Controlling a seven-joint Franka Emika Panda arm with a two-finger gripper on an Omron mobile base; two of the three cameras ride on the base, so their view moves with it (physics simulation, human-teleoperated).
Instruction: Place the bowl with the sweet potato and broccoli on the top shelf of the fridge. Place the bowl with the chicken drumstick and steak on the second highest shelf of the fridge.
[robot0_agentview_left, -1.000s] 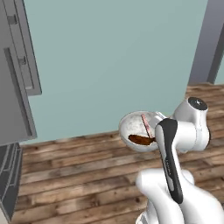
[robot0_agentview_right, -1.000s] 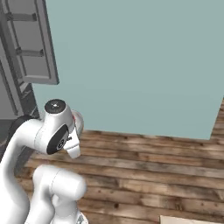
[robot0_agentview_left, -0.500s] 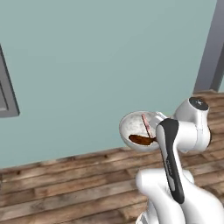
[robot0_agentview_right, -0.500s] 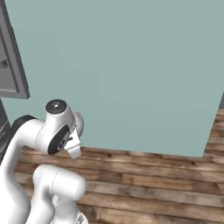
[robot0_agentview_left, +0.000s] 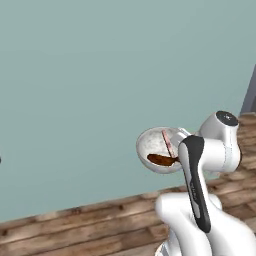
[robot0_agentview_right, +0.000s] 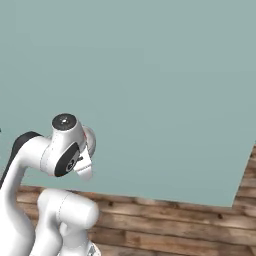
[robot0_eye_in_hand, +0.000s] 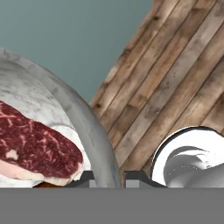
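A whitish marbled bowl (robot0_agentview_left: 152, 145) hangs in the air in front of the arm in the left base view, tipped so its inside faces the camera. The pinkish-red steak (robot0_agentview_left: 167, 143) and the dark brown chicken drumstick (robot0_agentview_left: 161, 160) lie inside it. In the hand view my gripper (robot0_eye_in_hand: 107, 179) is shut on the bowl's rim (robot0_eye_in_hand: 89, 127), one fingertip on each side of the wall, and the steak (robot0_eye_in_hand: 39, 146) lies just left of it. The fridge, its shelves and the other bowl are out of view.
A plain teal wall (robot0_agentview_left: 100, 90) spans both base views, also seen as the wall (robot0_agentview_right: 165, 90) from the right. Wooden plank floor (robot0_agentview_left: 75, 230) runs below it. A dark grey upright (robot0_agentview_left: 250, 92) stands at the right edge of the left base view.
The whole picture has shifted as the base turns: the grey fridge door slid out of the left of both base views. The bowl keeps its place in front of the arm.
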